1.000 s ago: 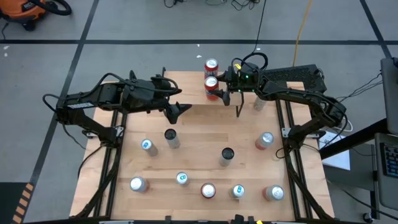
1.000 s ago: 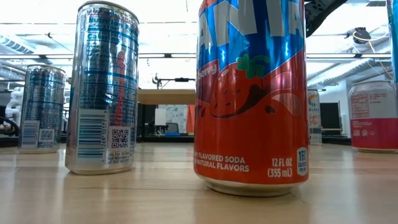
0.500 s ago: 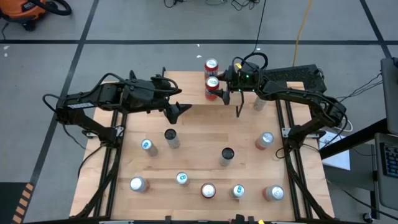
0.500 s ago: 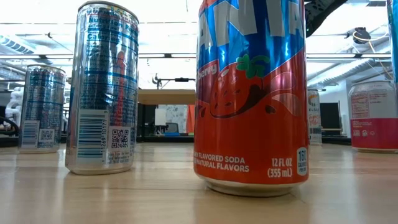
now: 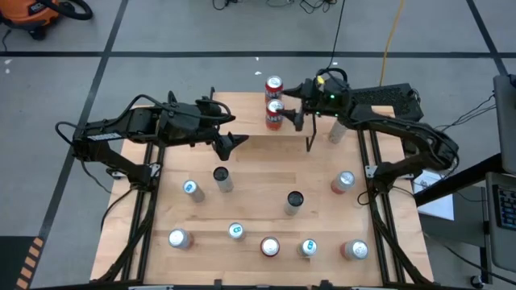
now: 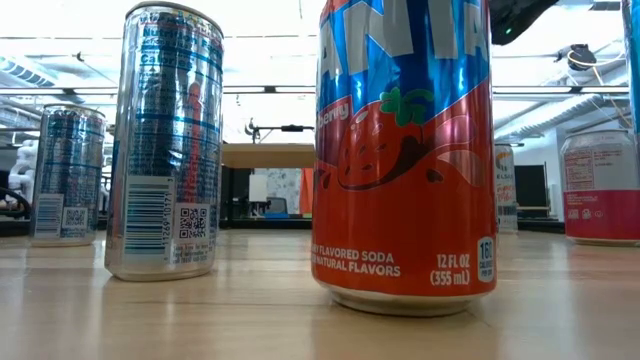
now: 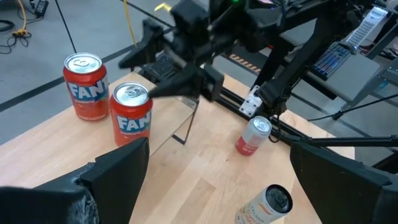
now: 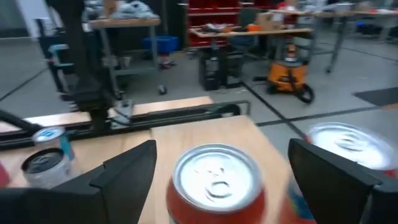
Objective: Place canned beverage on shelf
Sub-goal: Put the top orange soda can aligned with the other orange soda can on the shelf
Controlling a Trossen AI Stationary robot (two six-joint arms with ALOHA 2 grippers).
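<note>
Two red soda cans stand upright side by side on the shelf, a low light wooden board on thin black legs at the table's far edge. One is the nearer can, the other the farther can. My right gripper is open and hovers just above and beside the nearer can. In the right wrist view its fingers stand on either side of the can's silver top without touching. My left gripper is open and empty over the table's far left part, pointing at the shelf.
Several more cans stand upright on the tabletop: two dark-topped ones, a row along the near edge, and one red can at the right. In the low view a strawberry soda can fills the foreground.
My right gripper has drawn back a little from the nearer red can, upward and toward the table's right edge. The can stays standing where it was.
</note>
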